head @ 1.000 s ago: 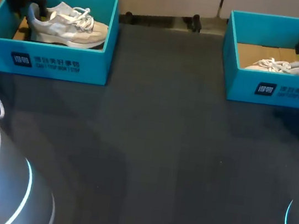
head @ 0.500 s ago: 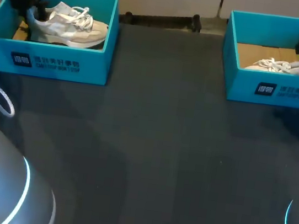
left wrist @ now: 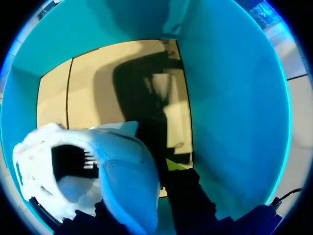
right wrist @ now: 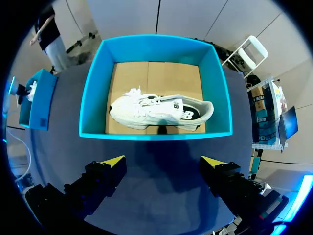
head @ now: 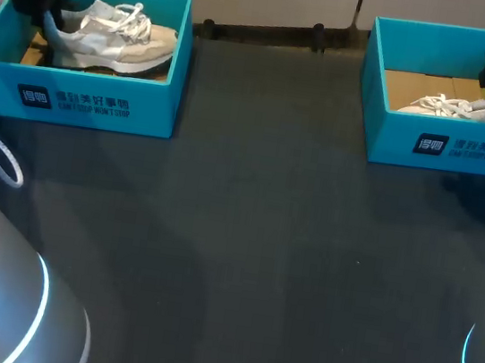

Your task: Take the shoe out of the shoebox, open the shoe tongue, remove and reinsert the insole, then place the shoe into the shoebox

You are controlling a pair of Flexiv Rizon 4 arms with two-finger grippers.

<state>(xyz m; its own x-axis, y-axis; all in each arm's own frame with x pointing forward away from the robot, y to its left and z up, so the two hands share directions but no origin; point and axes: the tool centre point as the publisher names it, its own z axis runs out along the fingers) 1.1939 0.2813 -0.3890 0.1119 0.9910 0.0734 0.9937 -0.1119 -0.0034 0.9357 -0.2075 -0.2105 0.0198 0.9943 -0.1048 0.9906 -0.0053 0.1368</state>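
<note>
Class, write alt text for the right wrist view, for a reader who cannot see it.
The open right gripper hangs above a teal shoebox. One white shoe lies on the box's cardboard floor, ahead of the gripper and untouched.

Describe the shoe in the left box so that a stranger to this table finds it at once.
On the dark table stand two teal shoeboxes; take the left shoebox, at the far left corner. The beige shoe inside has white laces and, unlike the white shoe in the right shoebox, has the left gripper at its heel.
</note>
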